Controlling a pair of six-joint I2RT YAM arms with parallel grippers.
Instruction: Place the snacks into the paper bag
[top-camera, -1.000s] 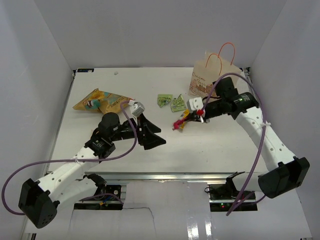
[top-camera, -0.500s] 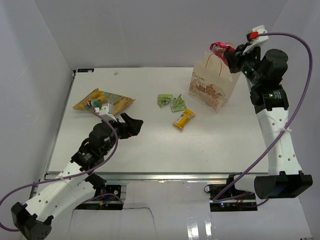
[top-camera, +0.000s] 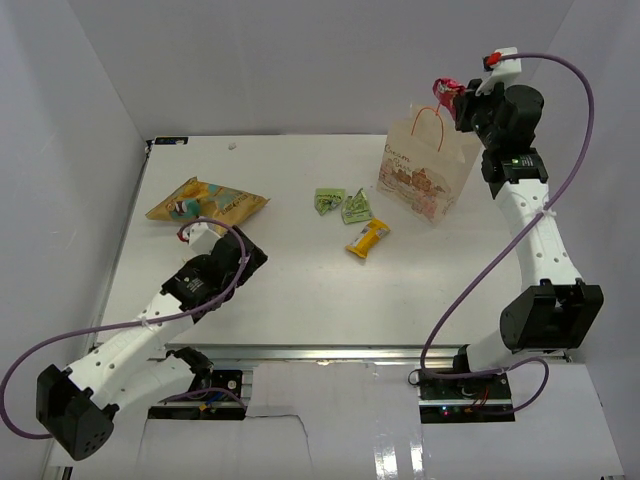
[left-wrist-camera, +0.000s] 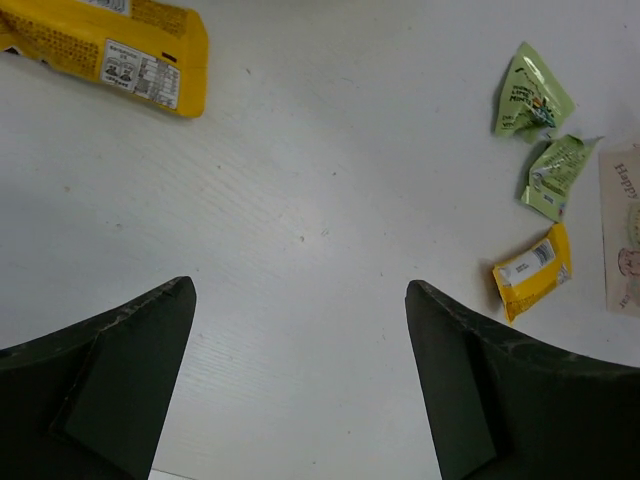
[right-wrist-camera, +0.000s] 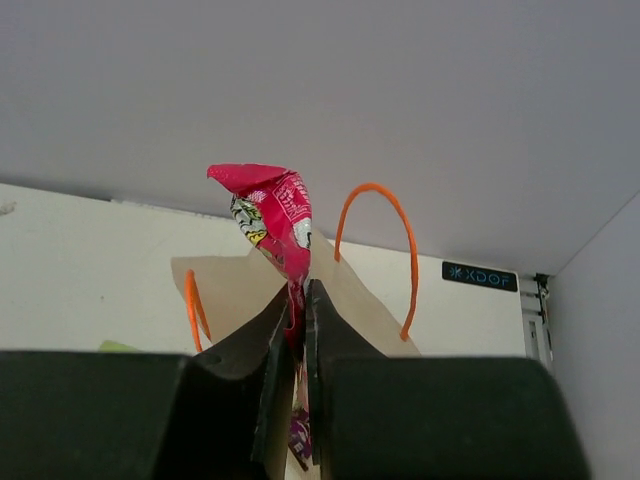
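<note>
Since half a second ago the right arm has shifted slightly left above the bag, and the left arm has drawn back toward the near left. A full second ago the right hand was well above the desk beside the yellow bar.

Now the right hand (top-camera: 455, 95) is high above the paper bag (top-camera: 420, 175), clenched on the pink-red packet (top-camera: 443, 88). In the right wrist view its fingers (right-wrist-camera: 255, 350) pinch the lower part of that packet (right-wrist-camera: 272, 215), whose top sticks up over the bag's open mouth (right-wrist-camera: 225, 280), between the orange handles (right-wrist-camera: 375, 195). The packet is not in the bag.

The left hand (top-camera: 245, 262) is low over the near-left part of the desk (top-camera: 300, 170), released, fingers (left-wrist-camera: 130, 370) spread wide and grasping nothing.

On the desk lie the large yellow-orange chip bag (top-camera: 205, 200) at far left, two small green packets (top-camera: 328, 200) (top-camera: 356, 208) just beside each other at centre, and the yellow bar (top-camera: 367, 238) just nearer than them. The paper bag stands upright at far right.
</note>
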